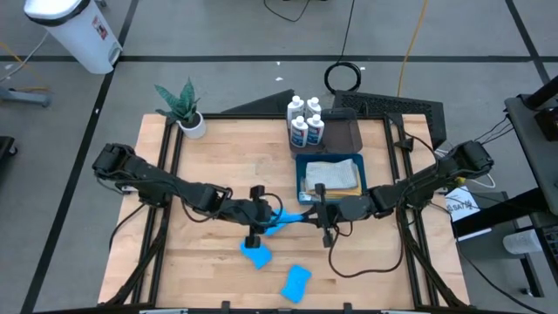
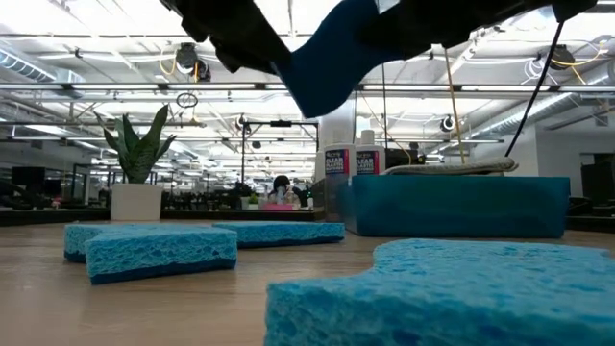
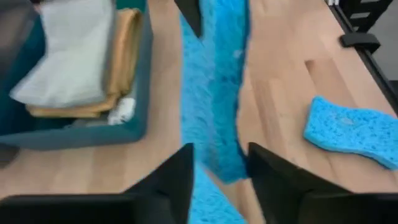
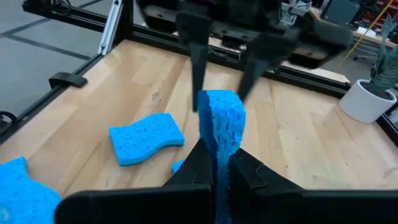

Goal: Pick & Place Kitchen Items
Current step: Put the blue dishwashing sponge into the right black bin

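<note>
A bright blue sponge [image 4: 221, 118] hangs on edge above the table's middle [image 1: 288, 218], between my two arms. My right gripper [image 4: 217, 149] is shut on its right end. My left gripper [image 3: 221, 155] is open. Its fingers stand on either side of the sponge's left end [image 3: 224, 168], and I cannot tell whether they touch it. Two more sponges [image 1: 256, 255] [image 1: 296, 282] lie flat nearer the table's front edge. Part of another sponge [image 3: 211, 205] shows under the grippers. White bottles [image 1: 305, 120] stand at the back. My right gripper pinches the sponge's right end [image 4: 217, 140] between its two fingers, across its thin sides. The fingers come nearly level from the table's right. The sponge stands on edge, sticks out toward my left gripper and is lifted clear of the table.
A blue bin [image 1: 301, 179] with folded cloths [image 1: 331, 177] sits right of centre, just behind the grippers. Behind it are a dark tray [image 1: 344, 133] and the bottles. A potted plant [image 1: 185, 109] stands at the far left corner. Bare wood lies at the left and right front.
</note>
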Tool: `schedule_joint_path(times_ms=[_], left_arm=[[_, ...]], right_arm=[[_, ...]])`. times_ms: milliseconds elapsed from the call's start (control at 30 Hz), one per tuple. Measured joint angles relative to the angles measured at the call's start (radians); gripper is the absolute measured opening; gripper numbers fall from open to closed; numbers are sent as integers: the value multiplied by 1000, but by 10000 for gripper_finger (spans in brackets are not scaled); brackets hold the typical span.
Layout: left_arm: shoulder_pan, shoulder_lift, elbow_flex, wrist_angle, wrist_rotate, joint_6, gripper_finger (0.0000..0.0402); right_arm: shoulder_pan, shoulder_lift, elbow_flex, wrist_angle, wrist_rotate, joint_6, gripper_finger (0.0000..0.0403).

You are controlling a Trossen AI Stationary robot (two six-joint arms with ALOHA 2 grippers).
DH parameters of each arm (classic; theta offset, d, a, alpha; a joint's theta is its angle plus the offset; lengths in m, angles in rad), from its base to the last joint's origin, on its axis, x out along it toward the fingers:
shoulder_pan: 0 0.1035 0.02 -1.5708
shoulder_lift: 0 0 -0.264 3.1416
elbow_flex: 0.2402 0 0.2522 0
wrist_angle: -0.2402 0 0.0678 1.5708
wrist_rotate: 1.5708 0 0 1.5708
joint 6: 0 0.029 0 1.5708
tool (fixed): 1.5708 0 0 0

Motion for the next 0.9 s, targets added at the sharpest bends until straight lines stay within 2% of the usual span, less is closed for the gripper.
schedule_joint_path(times_ms=[167,367,467,633,833,900], left_arm=[[14,-107,16,-111,-4,46,220],[10,-320,-50,-141,-13,111,262],[10,-448,-154,-80,-14,159,271],[31,-658,-363,74,-40,164,274],[38,-857,-524,110,-47,140,276],[38,-907,-556,117,-80,141,274]], right_arm=[[0,-21,0,-5,10,36,1],[1,-97,0,-78,89,93,0],[1,-142,0,-132,216,127,0],[-8,-206,0,-197,501,176,0],[-45,-297,-1,-270,711,183,0],[-80,-333,0,-282,733,189,0]])
